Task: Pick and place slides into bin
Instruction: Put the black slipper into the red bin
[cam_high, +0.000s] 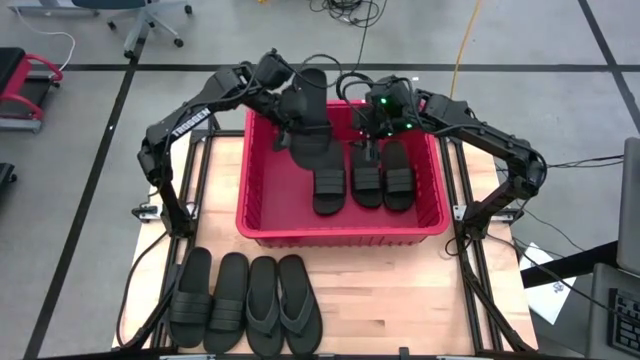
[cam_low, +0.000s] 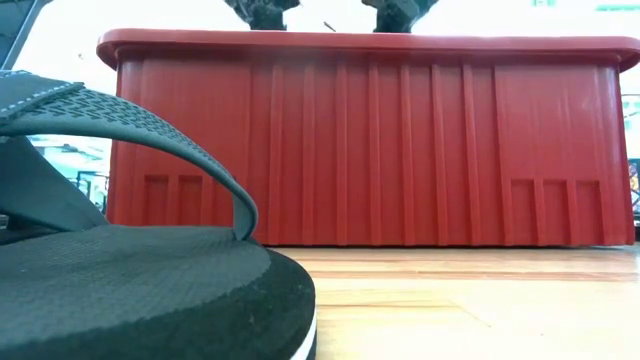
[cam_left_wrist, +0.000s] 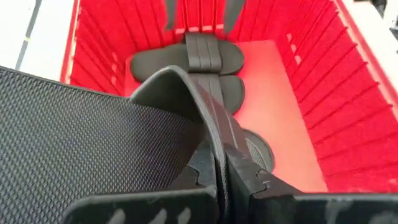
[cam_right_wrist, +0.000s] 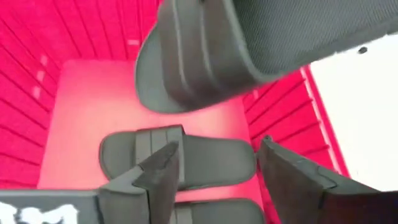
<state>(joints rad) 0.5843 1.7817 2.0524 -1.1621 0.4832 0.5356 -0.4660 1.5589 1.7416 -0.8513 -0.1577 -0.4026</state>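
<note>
Over the wooden table (cam_high: 400, 290), left jaws (cam_left_wrist: 219, 177) clamp a slide (cam_high: 305, 120) above the bin (cam_high: 262, 185); right jaws (cam_right_wrist: 214, 174) gape over 3 slides (cam_high: 365, 178).

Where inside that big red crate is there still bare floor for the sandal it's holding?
The red plastic crate's left half is bare, bordered by its left wall and the leftmost of three black ribbed sandals lying in it. The right half is crowded. The left gripper holds a fourth sandal above; the right gripper hangs open.

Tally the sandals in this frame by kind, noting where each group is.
Wide-strap slides: 6 (3 lying in the bin, 1 held above it by the left gripper, 2 on the table)
Thong flip-flops: 2 (both on the table)
Total: 8
</note>
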